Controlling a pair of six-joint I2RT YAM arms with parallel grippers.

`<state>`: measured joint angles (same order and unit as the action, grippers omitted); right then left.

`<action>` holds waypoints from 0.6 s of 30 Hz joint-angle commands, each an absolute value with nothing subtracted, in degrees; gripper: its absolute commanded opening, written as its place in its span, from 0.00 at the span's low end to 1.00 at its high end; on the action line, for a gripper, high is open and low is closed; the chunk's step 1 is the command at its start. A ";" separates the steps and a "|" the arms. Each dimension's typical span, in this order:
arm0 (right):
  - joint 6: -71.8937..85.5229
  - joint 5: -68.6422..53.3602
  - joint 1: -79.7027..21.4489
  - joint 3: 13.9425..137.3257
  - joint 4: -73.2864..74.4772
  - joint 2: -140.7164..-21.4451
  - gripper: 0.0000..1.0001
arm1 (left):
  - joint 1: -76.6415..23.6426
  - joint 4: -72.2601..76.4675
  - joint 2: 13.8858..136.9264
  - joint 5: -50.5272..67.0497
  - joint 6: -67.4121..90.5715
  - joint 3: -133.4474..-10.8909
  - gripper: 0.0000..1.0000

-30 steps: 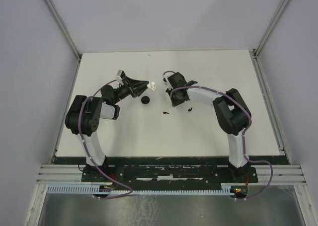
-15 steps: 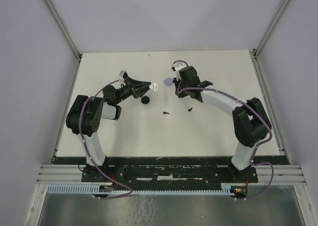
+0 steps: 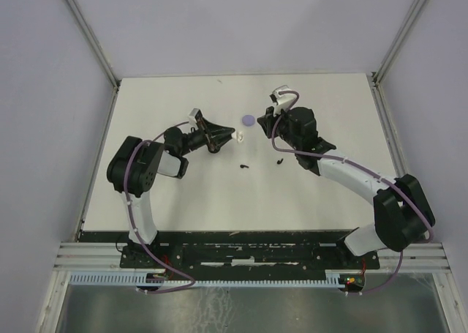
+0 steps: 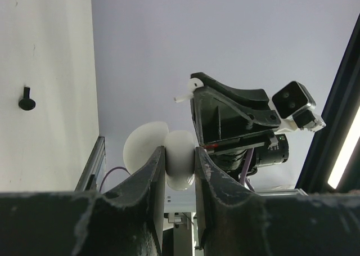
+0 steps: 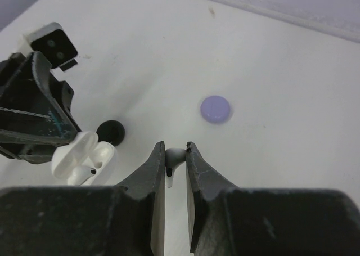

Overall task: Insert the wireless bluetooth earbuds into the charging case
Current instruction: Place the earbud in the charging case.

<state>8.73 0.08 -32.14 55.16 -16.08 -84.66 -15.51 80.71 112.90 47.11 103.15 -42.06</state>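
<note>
My left gripper (image 3: 231, 135) is shut on the white charging case (image 3: 239, 136), which it holds off the table with the lid open. In the left wrist view the case (image 4: 180, 160) sits pinched between the two fingers. In the right wrist view the case (image 5: 84, 161) has one white earbud in it. My right gripper (image 5: 175, 157) is shut on another white earbud (image 5: 174, 155), stem down, just right of the case and above the table. Two small black earbuds (image 3: 243, 165) (image 3: 280, 159) lie on the table nearer the bases.
A lilac round puck (image 3: 248, 118) lies between the two grippers, slightly farther back. A black round puck (image 5: 111, 132) sits on the table beside the left gripper. The white table (image 3: 322, 186) is walled on three sides.
The right gripper with its white earbud has risen from the table, uncovering the lilac puck. The left gripper has carried the case a little to the right.
</note>
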 commanded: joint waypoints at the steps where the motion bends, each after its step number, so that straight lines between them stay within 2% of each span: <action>1: 8.76 -4.08 -32.12 52.84 -28.03 -80.77 0.03 | -16.54 85.25 113.99 48.37 104.43 -44.82 0.03; 7: 8.88 -6.67 -32.18 51.68 -30.65 -80.01 0.03 | -17.35 89.19 116.17 49.00 107.87 -46.64 0.03; 18: 7.86 -8.79 -32.62 51.37 -31.03 -80.04 0.03 | -19.55 87.61 115.76 49.44 108.32 -50.09 0.03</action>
<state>8.73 -7.42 -32.14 51.59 -27.40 -82.00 -18.92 83.70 116.01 48.36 106.54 -47.62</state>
